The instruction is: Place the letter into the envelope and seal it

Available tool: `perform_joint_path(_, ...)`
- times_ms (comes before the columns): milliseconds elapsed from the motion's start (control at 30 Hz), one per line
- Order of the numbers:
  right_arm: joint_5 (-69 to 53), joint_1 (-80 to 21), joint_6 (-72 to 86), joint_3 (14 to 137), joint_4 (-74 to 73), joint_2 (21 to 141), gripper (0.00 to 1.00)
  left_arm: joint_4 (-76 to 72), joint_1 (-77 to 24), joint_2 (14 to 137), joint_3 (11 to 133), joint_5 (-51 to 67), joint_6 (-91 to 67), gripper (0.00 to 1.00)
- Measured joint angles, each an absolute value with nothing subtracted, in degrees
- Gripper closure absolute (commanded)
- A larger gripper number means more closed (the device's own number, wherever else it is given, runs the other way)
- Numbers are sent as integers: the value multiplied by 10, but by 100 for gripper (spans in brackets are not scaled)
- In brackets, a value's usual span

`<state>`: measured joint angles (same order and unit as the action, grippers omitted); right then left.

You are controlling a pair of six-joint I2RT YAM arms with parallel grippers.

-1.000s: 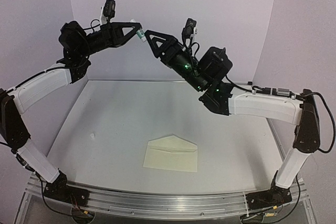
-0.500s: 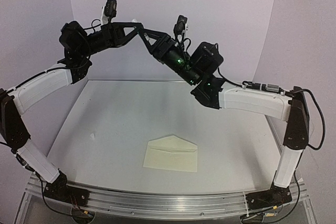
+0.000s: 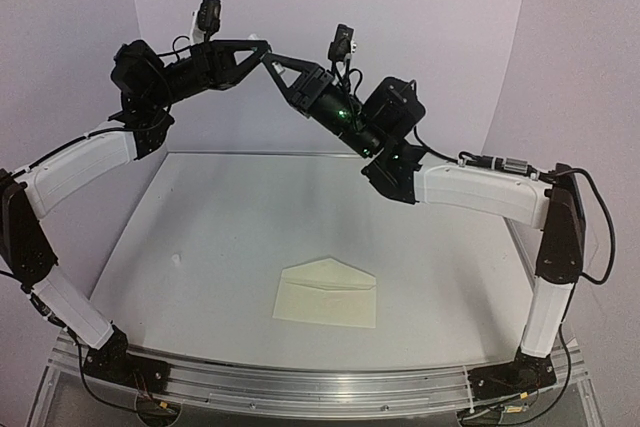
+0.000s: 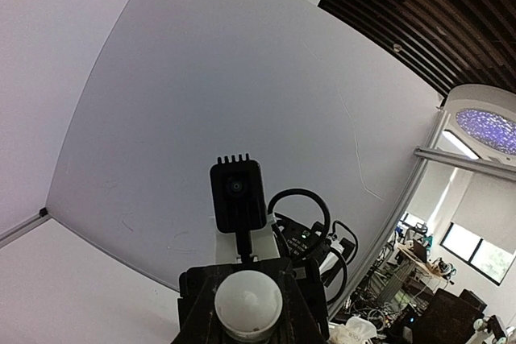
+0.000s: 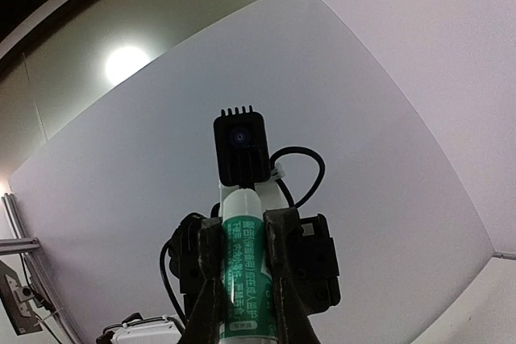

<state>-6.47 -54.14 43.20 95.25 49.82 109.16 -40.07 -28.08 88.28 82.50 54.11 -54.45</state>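
Evidently we are readying the adhesive rather than handling paper. Both arms are raised well above the pale grey table (image 3: 200, 217), their tips meeting in mid-air over its far side, and between them sits a green-and-white plastic glue stick (image 5: 242, 271). We judge it is held up there so that one gripper can steady the tube while the other takes it over or pulls off the cap; which of the two, we cannot tell.

The right gripper (image 5: 242, 223) has its jaws drawn in narrow, one finger pressed against each side of the green tube. The left gripper (image 4: 248, 302) is likewise narrow, clamped about the stick's round white end.

Below, the long cream-yellow paper envelope (image 3: 326, 294) lies flat near the front middle of the table, well apart from both grippers. Its triangular flap is unfolded and points away from the arm bases, so sealing is not yet done. The tan bordered letter we cannot see anywhere; it may already be inside the envelope.
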Motion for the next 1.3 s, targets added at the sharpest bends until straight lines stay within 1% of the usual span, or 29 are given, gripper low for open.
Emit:
perform_joint_path(33, -66, -540, 430, 952, 499, 1092, 100, -400, -281, 883, 825, 541, -547, 98)
perform_joint_path(67, -66, -540, 430, 951, 499, 1092, 100, -400, -281, 883, 825, 541, -548, 87)
perform_joint_path(133, -65, -539, 429, 947, 503, 1091, 100, -397, -281, 883, 825, 542, -548, 51)
perform_joint_path(167, -64, -538, 429, 943, 502, 1090, 100, -393, -281, 883, 824, 543, -544, 18)
perform_joint_path(200, -58, -537, 429, 936, 497, 1086, 100, -391, -281, 883, 822, 543, -536, 3)
perform_joint_path(233, -52, -536, 429, 925, 488, 1080, 100, -389, -281, 882, 818, 544, -529, 1)
perform_joint_path(333, -35, -527, 421, 889, 433, 1054, 100, -374, -277, 872, 795, 545, -493, 0)
perform_joint_path(400, -26, -521, 408, 878, 356, 1030, 100, -347, -269, 862, 777, 545, -460, 0)
perform_joint_path(433, -16, -520, 400, 879, 309, 1016, 100, -328, -261, 855, 765, 549, -436, 0)
perform_joint_path(500, 8, -515, 384, 896, 165, 983, 100, -289, -246, 841, 747, 556, -382, 1)
perform_joint_path(567, 32, -506, 371, 949, 10, 971, 100, -244, -231, 825, 739, 568, -307, 7)
perform_joint_path(633, 49, -499, 364, 1014, -139, 971, 100, -185, -221, 808, 737, 590, -208, 20)
perform_joint_path(700, 54, -493, 365, 1095, -290, 991, 100, -86, -218, 792, 738, 618, -54, 31)
perform_joint_path(767, 52, -492, 368, 1176, -425, 1030, 100, 25, -219, 784, 738, 632, 120, 35)
perform_joint_path(833, 48, -500, 371, 1256, -547, 1088, 100, 165, -228, 782, 728, 622, 330, 35)
perform_joint_path(867, 46, -505, 372, 1278, -581, 1115, 100, 219, -234, 782, 715, 608, 415, 34)
perform_joint_path(933, 38, -517, 374, 1303, -634, 1168, 100, 304, -256, 782, 667, 568, 565, 32)
perform_joint_path(1000, 28, -531, 380, 1305, -679, 1217, 100, 359, -288, 782, 604, 526, 682, 29)
perform_joint_path(1133, 9, -554, 392, 1308, -730, 1280, 100, 414, -343, 792, 508, 464, 848, 20)
perform_joint_path(1233, -2, -574, 403, 1313, -745, 1309, 100, 410, -374, 817, 484, 426, 914, 15)
perform_joint_path(1300, -5, -584, 412, 1313, -749, 1318, 100, 396, -397, 838, 478, 405, 941, 14)
